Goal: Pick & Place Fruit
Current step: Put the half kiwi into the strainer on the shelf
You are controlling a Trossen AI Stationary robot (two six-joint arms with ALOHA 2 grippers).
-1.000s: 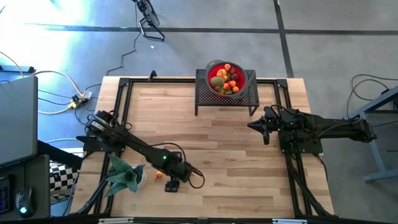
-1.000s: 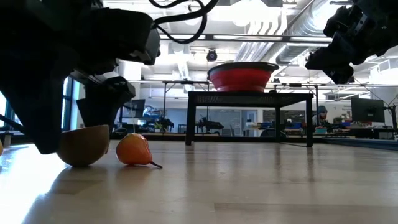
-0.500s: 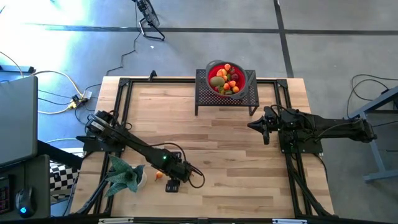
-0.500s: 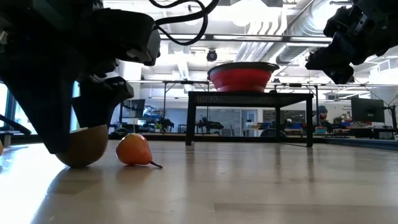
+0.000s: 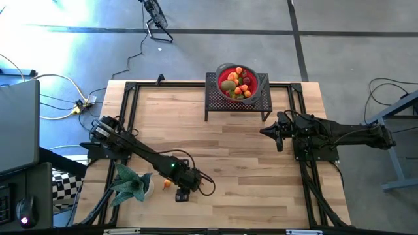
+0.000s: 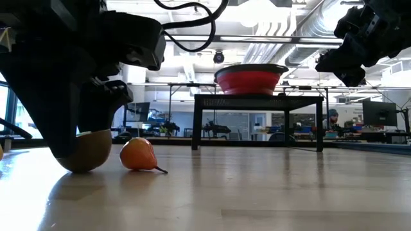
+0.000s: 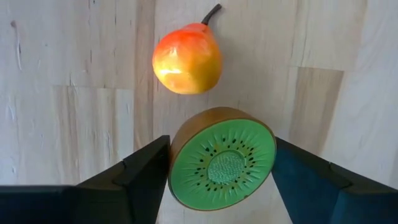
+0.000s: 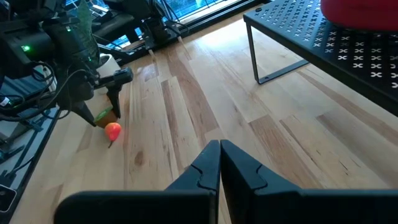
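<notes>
1. The left gripper (image 7: 221, 171) is down low on the wooden table (image 5: 248, 163), near the front left part.
2. Its two dark fingers (image 7: 146, 171) sit on both sides of a cut kiwi half (image 7: 222, 160). The fingers touch the kiwi or are just beside its brown skin, but I cannot tell if they squeeze it yet.
3. The kiwi half rests on the table. Its green face with little black seeds points up at the wrist camera.
4. A small orange and red pear (image 7: 187, 58) lies on the table just beside the kiwi. It has a thin dark stem. It does not touch the kiwi.
5. A green leafy plant (image 5: 130, 183) lies near the left edge of the table, close to the left arm.
6. A red bowl (image 5: 223, 73) full of more fruit (image 5: 238, 83) stands on a black metal stand (image 5: 215, 99) at the back of the table.
7. The right gripper (image 8: 220, 163) hangs in the air over the right side of the table, well apart from the fruit. Its fingers are pressed together and hold nothing.
</notes>
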